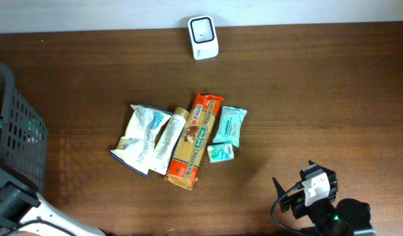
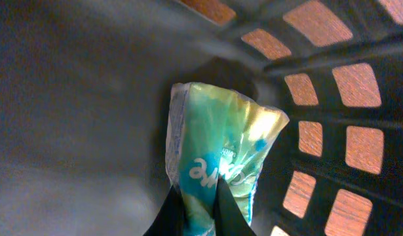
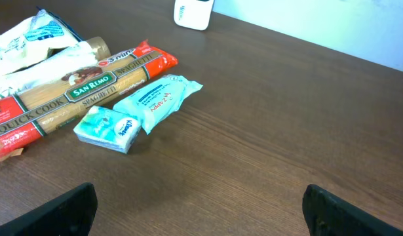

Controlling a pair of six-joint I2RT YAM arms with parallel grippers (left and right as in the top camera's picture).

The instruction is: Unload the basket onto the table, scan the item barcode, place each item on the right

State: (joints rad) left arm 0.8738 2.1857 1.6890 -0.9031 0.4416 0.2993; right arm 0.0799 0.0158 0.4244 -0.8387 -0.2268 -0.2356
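Okay, left gripper [image 2: 197, 191] is pressed together on the lower edge of a green packet [image 2: 221, 144], pinching it. The packet stands up from the fingers inside the black basket [image 1: 18, 131], with the lattice wall just beside it. The basket sits at the left edge of the desk [image 1: 319, 98]. Right gripper [image 3: 198, 196] is spread wide, holding nothing, over the desk by the near right corner.

Mid-desk there is a tight cluster. The small teal tissue pack [image 1: 221, 152] is on the near side, touching the spaghetti pack [image 1: 194, 141] and just in front of a teal wipes pack [image 1: 229, 124]. The spaghetti pack lies roughly near-to-far and has orange ends. Toward the left edge a pale tube-like pack [image 1: 172, 136] lies against the spaghetti. Next comes a crumpled white and blue bag [image 1: 139, 139], the leftmost of the cluster.

At the middle of the far edge sits a white scanner [image 1: 203, 37], well apart from the cluster. Can't tell whether a barcode shows on the green packet.
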